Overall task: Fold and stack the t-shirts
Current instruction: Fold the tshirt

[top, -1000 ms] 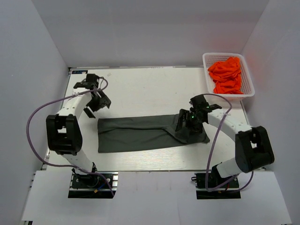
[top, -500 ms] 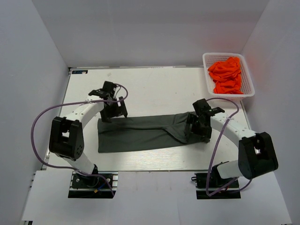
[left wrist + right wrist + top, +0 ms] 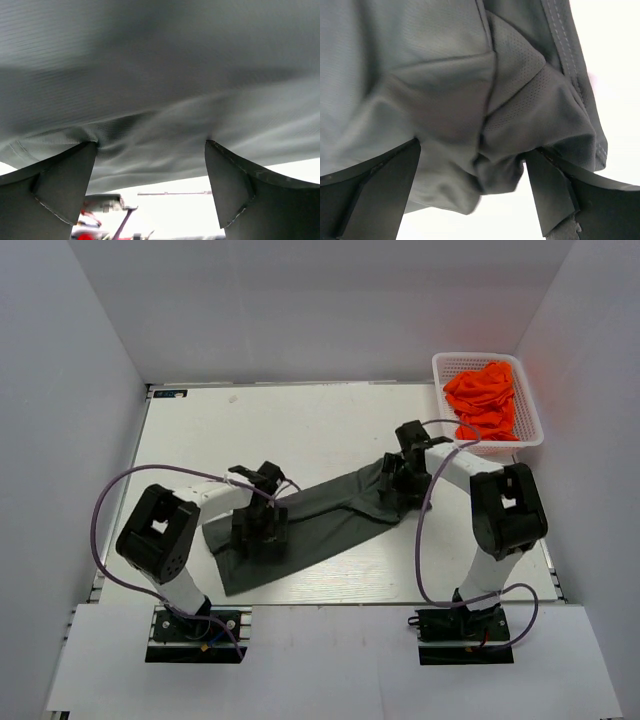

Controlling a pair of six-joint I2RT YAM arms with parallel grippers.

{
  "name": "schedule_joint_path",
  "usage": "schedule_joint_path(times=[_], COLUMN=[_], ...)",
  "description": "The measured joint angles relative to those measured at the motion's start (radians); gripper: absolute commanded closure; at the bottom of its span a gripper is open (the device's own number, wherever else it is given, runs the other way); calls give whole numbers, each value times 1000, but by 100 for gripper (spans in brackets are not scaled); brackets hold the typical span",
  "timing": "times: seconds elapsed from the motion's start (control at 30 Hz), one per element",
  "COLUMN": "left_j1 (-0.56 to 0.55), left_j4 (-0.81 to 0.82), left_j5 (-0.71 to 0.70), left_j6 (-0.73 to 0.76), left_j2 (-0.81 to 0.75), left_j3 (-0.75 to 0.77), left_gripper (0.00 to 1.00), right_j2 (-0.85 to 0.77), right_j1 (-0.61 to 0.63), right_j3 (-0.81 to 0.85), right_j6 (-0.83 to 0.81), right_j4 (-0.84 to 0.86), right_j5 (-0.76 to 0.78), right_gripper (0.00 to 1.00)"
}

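Note:
The dark grey t-shirt (image 3: 320, 520), folded into a long strip, lies slanted across the table from near left to far right. My left gripper (image 3: 260, 527) rests on its left part. In the left wrist view the left gripper (image 3: 150, 146) is open, both fingertips (image 3: 87, 150) pressing into the grey cloth (image 3: 160, 75). My right gripper (image 3: 400, 478) sits on the shirt's bunched right end. There the right gripper (image 3: 472, 152) is open too, with a rumpled fold of cloth (image 3: 510, 125) between its wide fingers. Orange t-shirts (image 3: 485, 400) lie heaped in the basket.
A white plastic basket (image 3: 441, 392) stands at the table's far right corner, against the right wall. White walls close in the table on the left, back and right. Purple cables loop from both arms over the table's sides.
The left gripper has come from the far left down onto the shirt's left part. The right gripper moved farther back with the right end. The grey strip has swung from level to slanted.

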Motion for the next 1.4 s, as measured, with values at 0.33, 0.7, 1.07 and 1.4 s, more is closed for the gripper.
schedule_joint_path(times=[0.33, 0.7, 1.07, 1.4], left_j1=[-298, -375, -343, -340], left_j4=[-31, -29, -337, -333], left_j5=[324, 251, -364, -428], left_j6=[-29, 28, -219, -262], left_j2=[37, -27, -234, -461], left_j3=[67, 359, 348, 238], left_gripper=[0, 0, 0, 0], right_j2=[456, 487, 346, 194], right_j1=[22, 92, 264, 336], right_j3=[602, 824, 710, 297], right_j6=[-113, -208, -154, 12], right_j4=[229, 153, 58, 106], right_j5=[-290, -250, -155, -163], right_gripper=[10, 10, 10, 10])
